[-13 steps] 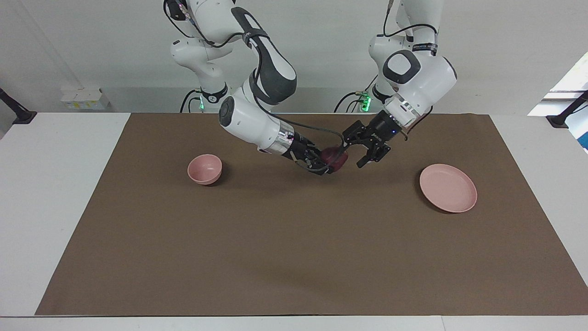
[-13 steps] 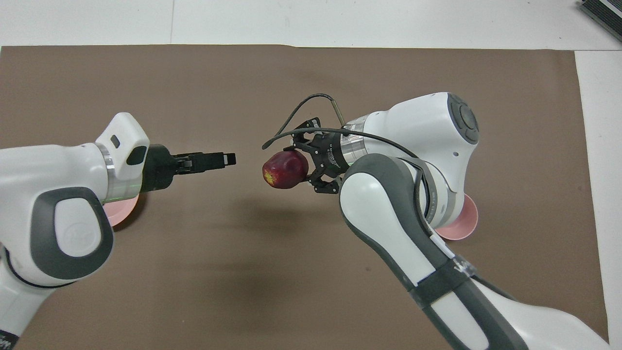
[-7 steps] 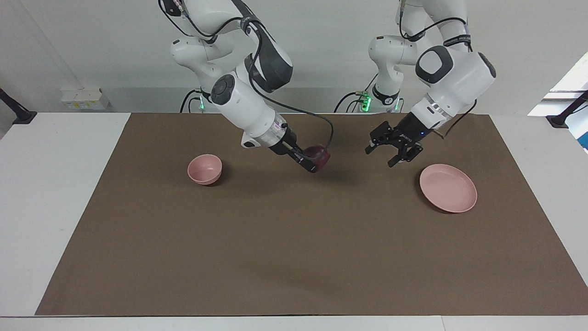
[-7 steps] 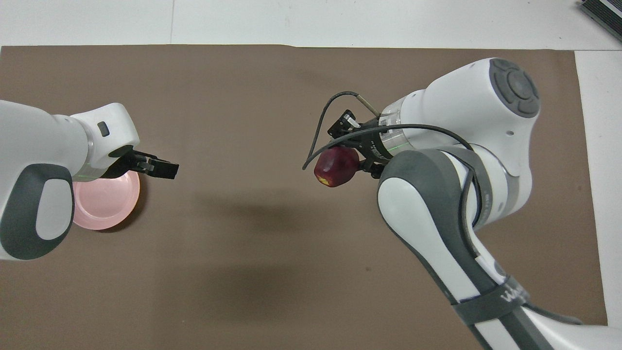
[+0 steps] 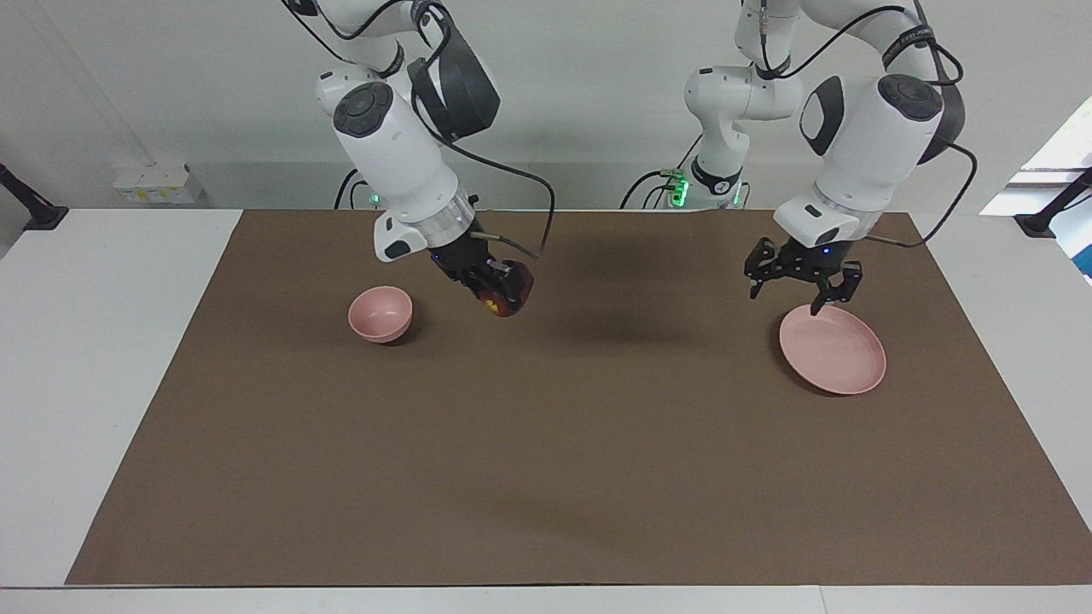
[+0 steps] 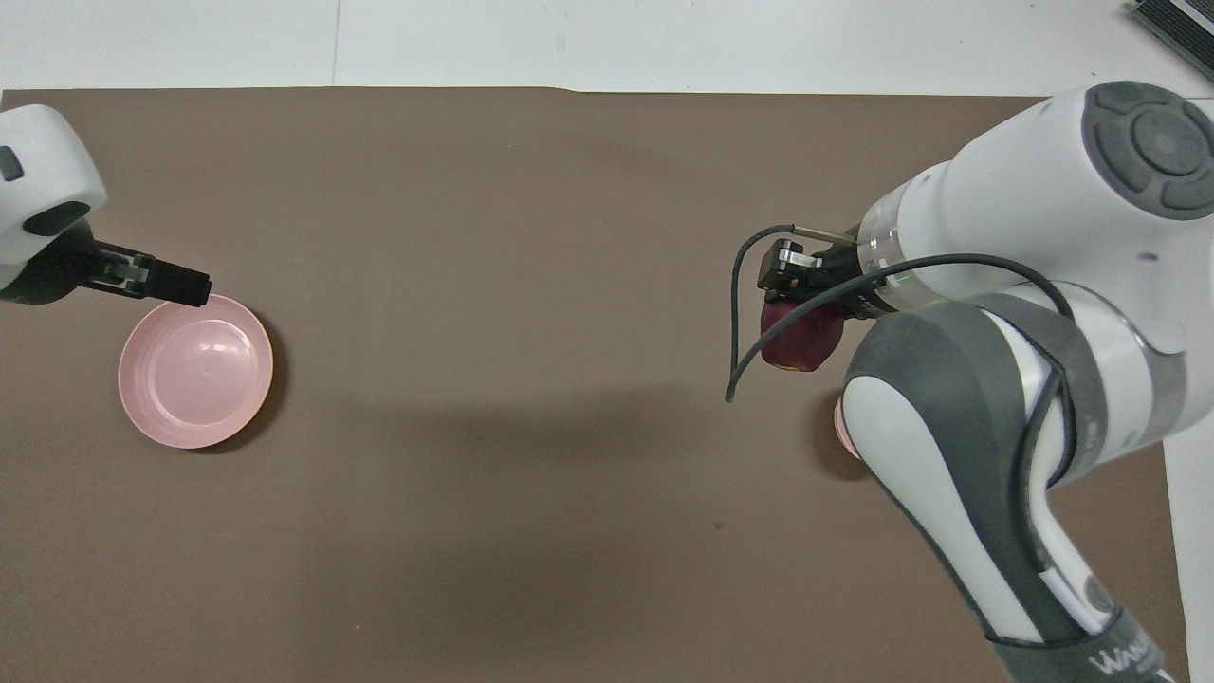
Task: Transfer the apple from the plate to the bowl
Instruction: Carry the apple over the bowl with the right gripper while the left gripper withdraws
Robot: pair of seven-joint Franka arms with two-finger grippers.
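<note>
Tabletop (image 5: 546,477) with brown mat: big change is both arms have split apart from the middle. Right arm has swung toward its own end, its hand (image 5: 503,294) pinching the apple (image 5: 508,298), up in the air over bare mat, just at 3 o'clock of the bowl in the facing view. A second ago the two hands were nearly touching mid-table around the apple; handover looks done, right hand has sole grip. Left arm has pulled back to its end, left hand (image 5: 802,286) spread and empty, hovering over the 11 o'clock rim of the plate (image 5: 840,362). Plate is bare now. Bowl (image 5: 380,314) also empty, sitting at the right arm's end. Apple not yet over the bowl; remaining, I'd say: short carry across, lower, release. Overhead view mostly hides the bowl under the right arm.
</note>
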